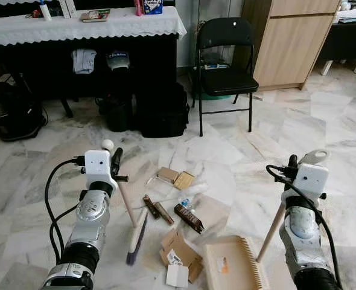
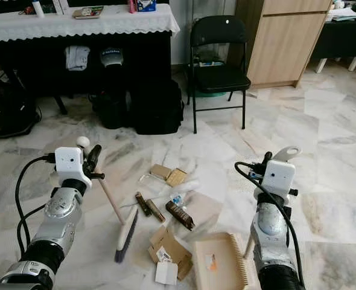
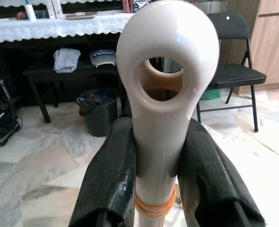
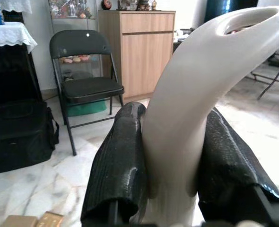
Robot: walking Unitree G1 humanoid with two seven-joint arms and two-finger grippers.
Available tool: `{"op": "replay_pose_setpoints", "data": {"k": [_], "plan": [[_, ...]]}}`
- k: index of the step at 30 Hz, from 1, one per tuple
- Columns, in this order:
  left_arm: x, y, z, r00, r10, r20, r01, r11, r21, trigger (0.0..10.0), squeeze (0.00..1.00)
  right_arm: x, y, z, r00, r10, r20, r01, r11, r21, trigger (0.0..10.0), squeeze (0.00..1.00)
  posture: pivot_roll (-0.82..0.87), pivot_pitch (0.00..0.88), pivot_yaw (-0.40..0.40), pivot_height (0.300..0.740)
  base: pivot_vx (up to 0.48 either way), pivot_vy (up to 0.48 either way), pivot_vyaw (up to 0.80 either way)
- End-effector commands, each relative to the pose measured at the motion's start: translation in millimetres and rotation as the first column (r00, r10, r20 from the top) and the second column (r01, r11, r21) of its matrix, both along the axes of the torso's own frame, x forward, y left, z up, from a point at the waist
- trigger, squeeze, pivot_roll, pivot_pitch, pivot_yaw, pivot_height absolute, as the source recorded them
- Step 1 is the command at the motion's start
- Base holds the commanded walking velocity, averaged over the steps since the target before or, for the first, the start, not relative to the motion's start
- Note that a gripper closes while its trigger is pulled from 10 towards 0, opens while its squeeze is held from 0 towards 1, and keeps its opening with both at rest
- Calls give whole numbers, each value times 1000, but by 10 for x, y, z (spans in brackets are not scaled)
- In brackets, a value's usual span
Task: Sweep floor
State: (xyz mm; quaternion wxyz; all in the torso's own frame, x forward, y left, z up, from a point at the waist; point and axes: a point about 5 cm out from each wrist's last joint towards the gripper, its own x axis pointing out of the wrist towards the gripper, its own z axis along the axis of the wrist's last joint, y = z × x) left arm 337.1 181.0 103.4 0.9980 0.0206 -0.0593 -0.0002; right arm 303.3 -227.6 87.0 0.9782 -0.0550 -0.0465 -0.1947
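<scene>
My left gripper (image 1: 114, 158) is shut on the cream top of the broom handle (image 3: 164, 109). The broom's wooden shaft slants down to its brush head (image 1: 136, 237), which rests on the marble floor left of the litter. My right gripper (image 1: 295, 163) is shut on the curved cream handle (image 4: 196, 118) of the dustpan. The tan dustpan (image 1: 232, 264) lies flat on the floor near my feet, its comb edge to the right. Scattered between them are small cardboard boxes (image 1: 177, 177), brown wrappers (image 1: 189, 218), torn cardboard (image 1: 179, 251) and a white paper scrap (image 1: 177, 275).
A black folding chair (image 1: 225, 63) stands ahead. Left of it a table with a white lace cloth (image 1: 87, 25) has a black bag (image 1: 161, 110) and bucket (image 1: 115, 112) beneath. A wooden cabinet (image 1: 289, 39) is at the back right. A dark vacuum-like object (image 1: 12, 109) sits far left.
</scene>
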Motion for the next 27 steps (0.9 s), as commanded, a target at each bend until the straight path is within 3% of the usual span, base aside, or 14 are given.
{"op": "replay_pose_setpoints", "data": {"k": [1, 12, 14, 21, 27], "plan": [[22, -15, 53, 1000, -21, 15, 21, 1000, 11, 10000, 0, 39, 39, 28, 1000, 10, 8, -11, 999, 34, 10000, 0, -68, 0, 29, 740, 0, 0, 0], [30, -36, 60, 999, -42, 12, 41, 999, 11, 10000, 0, 83, 116, 37, 1000, 6, -16, -3, 985, 175, 10000, 0, -67, 0, 28, 740, 0, 0, 0], [33, -34, 63, 999, -44, 13, 44, 999, 11, 10000, 0, 88, 118, 17, 1000, -10, -28, 17, 965, 262, 10000, 0, -65, 0, 27, 740, 0, 0, 0], [39, -19, 72, 999, -42, 12, 42, 999, 13, 10000, 0, 99, 113, -12, 997, -25, -69, 50, 919, 391, 10000, 0, -63, 0, 25, 740, 0, 0, 0], [45, -23, 73, 999, -46, 11, 46, 999, 12, 10000, 0, 106, 94, -11, 994, -26, -103, 68, 902, 426, 10000, 0, -67, 0, 25, 740, 0, 0, 0]]}}
